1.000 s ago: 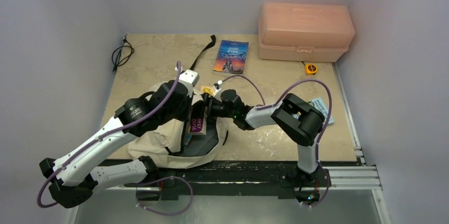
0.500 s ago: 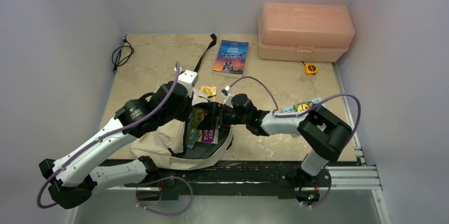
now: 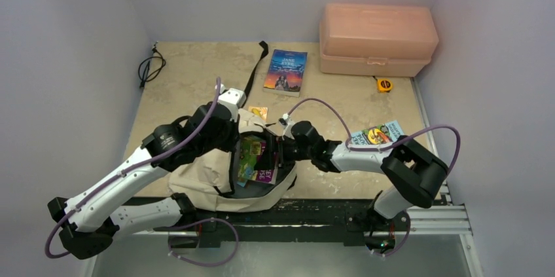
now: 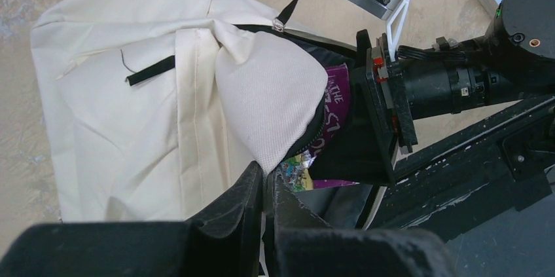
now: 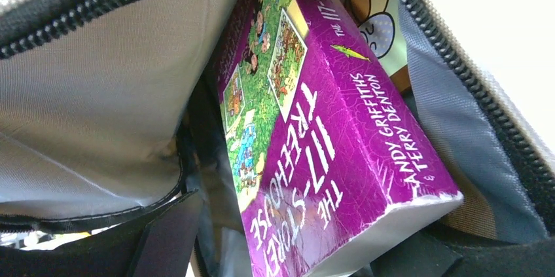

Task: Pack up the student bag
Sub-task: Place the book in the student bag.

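Note:
The beige student bag (image 3: 199,179) lies at the near table edge with its dark-lined mouth open to the right. My left gripper (image 4: 267,182) is shut on the tip of the bag's cream flap (image 4: 268,93) and holds it up. My right gripper (image 3: 279,156) reaches into the mouth. A purple "Treehouse" book (image 5: 314,139) leans inside the bag, its lower end between my right fingers (image 5: 160,238). The left finger stands apart from the cover, so the jaws look open. The book also shows from above (image 3: 260,171) and in the left wrist view (image 4: 337,103). Another light-covered book (image 5: 366,8) sits behind it.
A "Jane Eyre" book (image 3: 285,69) lies at the back centre, and a colourful book (image 3: 378,135) lies at the right. A salmon plastic box (image 3: 376,38) stands back right, with a yellow tape measure (image 3: 384,84) beside it. Also here: a banana card (image 3: 258,112), a black strap (image 3: 252,67) and a cable (image 3: 150,67).
My right gripper has pushed the purple book from upright at the mouth down into the bag. The right arm has moved a little to the right and toward the near edge. My left gripper still holds the flap.

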Available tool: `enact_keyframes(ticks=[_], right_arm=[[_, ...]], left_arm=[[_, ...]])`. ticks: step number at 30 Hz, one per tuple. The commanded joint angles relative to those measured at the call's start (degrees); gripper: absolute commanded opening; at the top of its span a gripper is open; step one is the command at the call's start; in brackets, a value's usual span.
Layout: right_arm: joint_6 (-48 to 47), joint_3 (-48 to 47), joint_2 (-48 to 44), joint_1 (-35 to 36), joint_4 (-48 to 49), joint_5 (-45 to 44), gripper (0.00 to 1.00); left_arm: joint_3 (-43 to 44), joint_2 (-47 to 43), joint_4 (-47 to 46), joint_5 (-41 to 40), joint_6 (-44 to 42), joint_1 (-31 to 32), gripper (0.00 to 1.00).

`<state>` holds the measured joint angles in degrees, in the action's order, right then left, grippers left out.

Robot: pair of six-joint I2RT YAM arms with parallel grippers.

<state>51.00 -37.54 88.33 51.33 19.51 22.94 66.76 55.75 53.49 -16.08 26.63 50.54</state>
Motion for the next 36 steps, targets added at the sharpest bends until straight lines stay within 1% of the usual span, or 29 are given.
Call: enact_keyframes(ticks=[1,2,3,4,5,6,7,9,10,13,16,19,20,21,23,25,26,28,30,32,36], right_arm=[[-1.8,-1.0,-1.8,0.5,1.8,-3.2,0.79],[1.5,-2.6,-0.4,0.9,4.4,-3.0,0.64],[2.7,-5.1,1.5,1.5,6.2,-2.2,0.59],[3.2,-9.6,3.5,2.7,6.5,-2.1,0.58],[3.2,-12.8,4.8,3.4,5.0,-2.9,0.6],[3.1,-15.6,5.3,3.7,2.6,-4.4,0.65],[3.0,-17.0,5.2,3.8,0.7,-5.6,0.67],[0.7,-16.3,2.8,3.8,-3.8,-9.1,0.8],[-0.1,-14.8,1.7,3.8,-5.2,-9.5,0.84],[-1.1,-9.7,-1.2,3.7,-5.7,-8.7,0.87],[-2.1,-7.3,-2.7,3.8,-6.2,-7.3,0.88],[-1.6,-4.9,-4.6,3.9,-6.3,-8.1,0.88],[-1.5,-4.2,-5.1,3.9,-5.8,-8.3,0.86],[-1.3,-4.0,-5.1,3.9,-5.5,-8.3,0.78],[-0.9,-4.9,-3.4,3.9,-4.1,-7.1,0.51],[1.3,-5.6,-1.1,3.9,-0.9,-5.6,0.16],[3.4,-5.5,0.0,3.9,1.9,-4.8,0.01],[8.3,-4.2,1.6,3.8,8.2,-3.2,0.0],[12.5,-2.0,0.7,3.5,13.4,-4.1,0.0],[16.2,0.9,-1.0,2.4,16.6,-6.6,0.0],[22.6,4.3,-2.4,-0.3,22.5,-6.9,0.0]], left_arm=[[-0.3,-0.1,-3.8,1.3,1.4,-0.1,0.0],[-0.4,0.1,-4.4,1.8,1.6,-0.1,0.0],[-0.5,0.2,-4.8,2.2,1.9,-0.1,0.0],[-0.5,0.4,-5.2,2.7,2.4,-0.1,0.0],[-0.4,0.5,-5.6,3.0,2.7,-0.1,0.0],[-0.4,0.6,-5.9,3.1,3.0,-0.1,0.0],[-0.3,0.5,-5.9,3.2,3.2,-0.1,0.0],[-0.6,0.2,-5.9,3.3,3.5,-0.1,0.0],[-0.8,0.0,-5.9,3.2,3.5,-0.1,0.0],[-1.6,-0.8,-5.7,2.6,3.5,-0.1,0.0],[-2.3,-1.4,-5.9,2.4,3.5,-0.1,0.0],[-2.5,-1.6,-6.2,2.5,3.5,-0.1,0.0],[-2.5,-1.5,-6.3,2.5,3.5,2.6,0.0],[-2.4,-1.4,-6.5,2.6,3.4,0.3,0.0],[-2.1,-1.0,-6.5,2.9,3.3,-0.1,0.0],[-1.8,-0.6,-6.6,3.5,3.4,-0.1,0.0],[-1.7,-0.5,-6.6,3.9,3.5,0.0,0.0],[-1.8,-0.6,-6.7,3.9,3.8,-0.1,0.0],[-1.9,-1.0,-6.5,3.4,4.6,-0.1,0.0],[-2.6,-1.8,-6.8,2.6,5.5,-0.1,0.0],[-3.1,-3.0,-8.1,2.8,7.1,-0.1,0.0]])
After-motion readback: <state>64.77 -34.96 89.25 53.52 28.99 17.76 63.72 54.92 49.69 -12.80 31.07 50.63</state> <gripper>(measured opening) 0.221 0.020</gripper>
